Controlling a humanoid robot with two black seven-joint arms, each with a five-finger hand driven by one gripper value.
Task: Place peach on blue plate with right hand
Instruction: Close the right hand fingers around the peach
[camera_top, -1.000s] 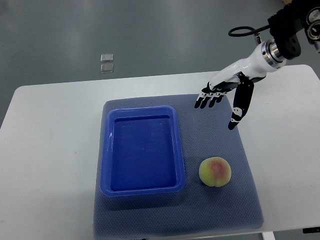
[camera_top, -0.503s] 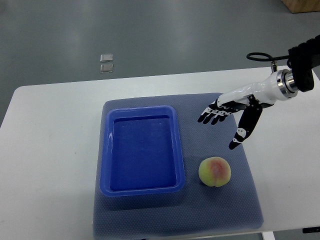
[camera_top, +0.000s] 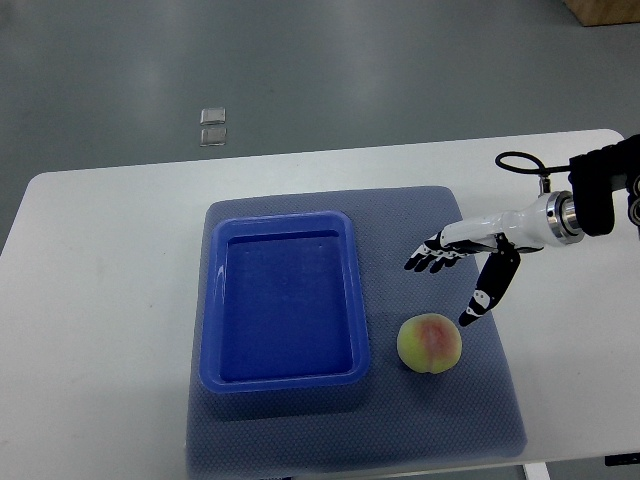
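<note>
A yellow-green peach (camera_top: 430, 343) with a pink blush lies on the grey-blue mat (camera_top: 440, 420), just right of the blue plate (camera_top: 286, 375), a deep rectangular tray with nothing in it. My right hand (camera_top: 448, 283) reaches in from the right edge and hovers just above and behind the peach. Its fingers (camera_top: 428, 260) are spread and its thumb (camera_top: 478, 303) points down close to the peach's upper right side. It holds nothing. The left arm does not show.
The mat lies on a white table (camera_top: 100, 300) whose far edge borders grey floor. Two small clear squares (camera_top: 212, 126) lie on the floor beyond the table. A black cable loop (camera_top: 515, 163) sticks up at my right wrist.
My right hand has come down and toward the near side, from above the mat's far right corner to just over the peach. The peach and the plate have not moved.
</note>
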